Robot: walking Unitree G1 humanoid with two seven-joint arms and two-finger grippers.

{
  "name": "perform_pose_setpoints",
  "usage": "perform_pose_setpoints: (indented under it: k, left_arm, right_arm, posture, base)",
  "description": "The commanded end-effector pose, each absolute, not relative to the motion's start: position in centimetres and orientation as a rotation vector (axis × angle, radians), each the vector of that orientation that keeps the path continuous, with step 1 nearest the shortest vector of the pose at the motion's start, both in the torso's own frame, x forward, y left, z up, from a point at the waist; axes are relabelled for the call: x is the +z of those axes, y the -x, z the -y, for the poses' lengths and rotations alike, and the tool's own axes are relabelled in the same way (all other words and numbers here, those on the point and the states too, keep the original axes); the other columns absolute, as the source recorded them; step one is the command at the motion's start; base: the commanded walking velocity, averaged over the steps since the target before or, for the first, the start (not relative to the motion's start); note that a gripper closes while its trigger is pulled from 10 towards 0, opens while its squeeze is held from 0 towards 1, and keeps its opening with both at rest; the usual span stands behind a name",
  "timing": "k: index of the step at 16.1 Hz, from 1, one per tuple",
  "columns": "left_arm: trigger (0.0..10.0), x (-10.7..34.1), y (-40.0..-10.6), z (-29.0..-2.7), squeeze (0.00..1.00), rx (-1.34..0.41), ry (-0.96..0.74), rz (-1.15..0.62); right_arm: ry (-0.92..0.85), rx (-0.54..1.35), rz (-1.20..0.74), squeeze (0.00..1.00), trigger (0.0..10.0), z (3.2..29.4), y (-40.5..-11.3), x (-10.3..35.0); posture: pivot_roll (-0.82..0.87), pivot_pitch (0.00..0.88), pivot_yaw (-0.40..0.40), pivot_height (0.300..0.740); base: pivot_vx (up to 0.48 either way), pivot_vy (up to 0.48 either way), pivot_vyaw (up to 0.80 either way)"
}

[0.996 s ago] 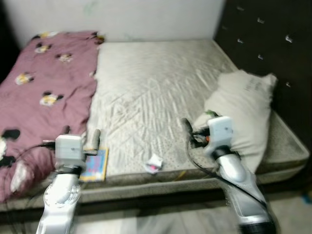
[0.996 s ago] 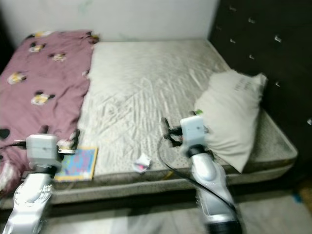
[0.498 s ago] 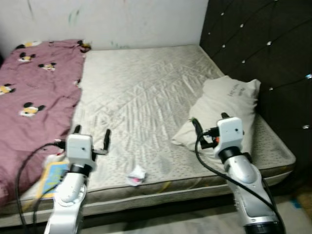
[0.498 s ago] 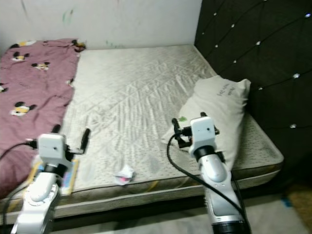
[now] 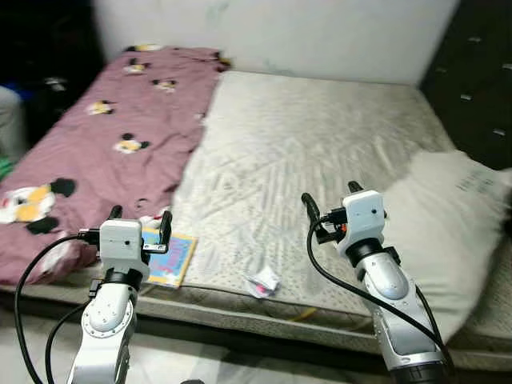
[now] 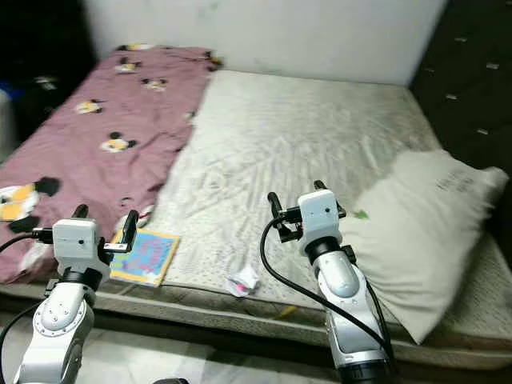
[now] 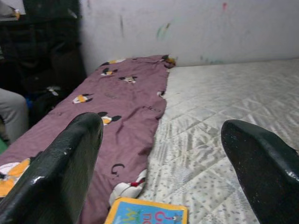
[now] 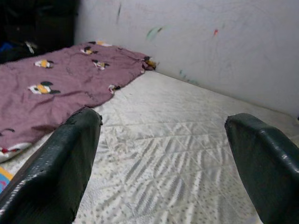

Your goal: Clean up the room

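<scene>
Crumpled wrapper [image 5: 262,282] near the mattress's [image 5: 320,152] near edge, between both arms; colourful book [image 5: 169,256] left of it, beside the maroon blanket [image 5: 112,136]. Pillow [image 5: 448,232] lying right. Left gripper [image 5: 139,226] and right gripper [image 5: 330,208] raised, jaws spread, empty. In left wrist view, book's edge [image 7: 149,215] below the fingers [image 7: 65,168].

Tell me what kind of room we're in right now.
Most likely a bedroom: a bare mattress fills the space ahead, with a pillow on it, a maroon cartoon-print blanket spread along one side, and a dark padded headboard.
</scene>
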State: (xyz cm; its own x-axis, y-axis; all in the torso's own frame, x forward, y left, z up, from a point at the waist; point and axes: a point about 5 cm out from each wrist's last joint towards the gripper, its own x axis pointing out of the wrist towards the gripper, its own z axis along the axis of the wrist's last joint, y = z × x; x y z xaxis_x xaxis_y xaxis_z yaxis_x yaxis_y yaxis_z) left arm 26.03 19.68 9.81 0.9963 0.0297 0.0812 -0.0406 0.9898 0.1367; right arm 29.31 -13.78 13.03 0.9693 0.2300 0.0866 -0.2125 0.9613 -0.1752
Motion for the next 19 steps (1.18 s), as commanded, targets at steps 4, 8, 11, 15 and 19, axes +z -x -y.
perform_pose_setpoints:
  k: [4, 8, 11, 15, 19]
  left_arm:
    - [10.0, 10.11, -26.25, -19.19, 0.00, -0.003, -0.135, 0.096]
    - [10.0, 10.03, -26.19, -19.23, 0.00, 0.001, -0.120, 0.090]
    - [10.0, 10.00, -26.26, -19.20, 0.00, 0.003, -0.106, 0.087]
    - [10.0, 9.94, -26.32, -19.10, 0.00, 0.004, -0.097, 0.083]
    - [10.0, 9.96, -26.25, -19.13, 0.00, 0.015, -0.096, 0.085]
  right_arm:
    - [0.160, 0.216, 0.105, 0.00, 10.0, 14.11, -29.49, 12.97]
    - [0.151, 0.210, 0.106, 0.00, 10.0, 14.09, -29.53, 12.95]
    - [0.153, 0.209, 0.105, 0.00, 10.0, 14.14, -29.57, 12.92]
    - [0.156, 0.206, 0.105, 0.00, 10.0, 14.29, -29.59, 12.94]
    - [0.141, 0.211, 0.097, 0.00, 10.0, 14.24, -29.48, 12.79]
  posture:
    - [-0.04, 0.054, -0.038, 0.740]
    - [-0.04, 0.060, -0.037, 0.740]
    - [-0.05, 0.063, -0.039, 0.740]
    - [-0.05, 0.067, -0.037, 0.740]
    - [-0.05, 0.072, -0.041, 0.740]
  base:
    - [0.000, 0.000, 0.00]
    - [0.000, 0.083, 0.00]
    - [0.000, 0.461, 0.00]
    - [0.000, 0.461, 0.00]
    - [0.000, 0.346, 0.00]
